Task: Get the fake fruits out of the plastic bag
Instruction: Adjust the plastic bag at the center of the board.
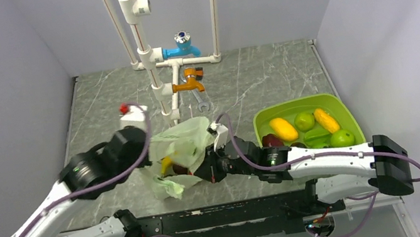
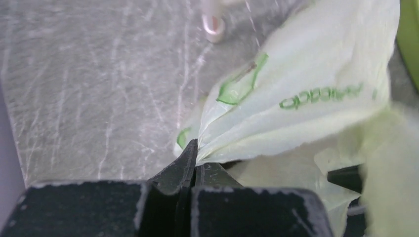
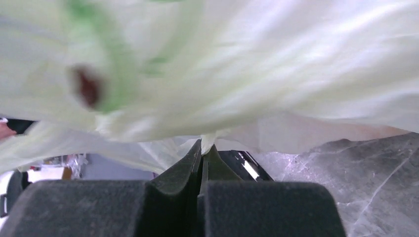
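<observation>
The pale green plastic bag (image 1: 183, 145) hangs between my two grippers above the table, near the front middle. My left gripper (image 1: 148, 152) is shut on its left edge; the left wrist view shows the bag (image 2: 296, 98) pinched at the fingertips (image 2: 196, 157). My right gripper (image 1: 207, 165) is shut on the bag's right side, with film (image 3: 222, 74) pinched at its tips (image 3: 204, 145). A yellow fruit (image 1: 166, 164) and a dark red fruit (image 1: 180, 169) show inside the bag, through its opening. Several more fruits, yellow (image 1: 283, 128), green (image 1: 304, 120) and dark red (image 1: 272, 141), lie in the tray.
The lime-green tray (image 1: 295, 107) stands at the right of the table. White pipework (image 1: 152, 70) with a blue tap (image 1: 182, 49) and an orange tap (image 1: 190, 83) stands at the back middle. A wrench (image 1: 202, 102) lies beside it. A white block with a red top (image 1: 129, 113) is at the left.
</observation>
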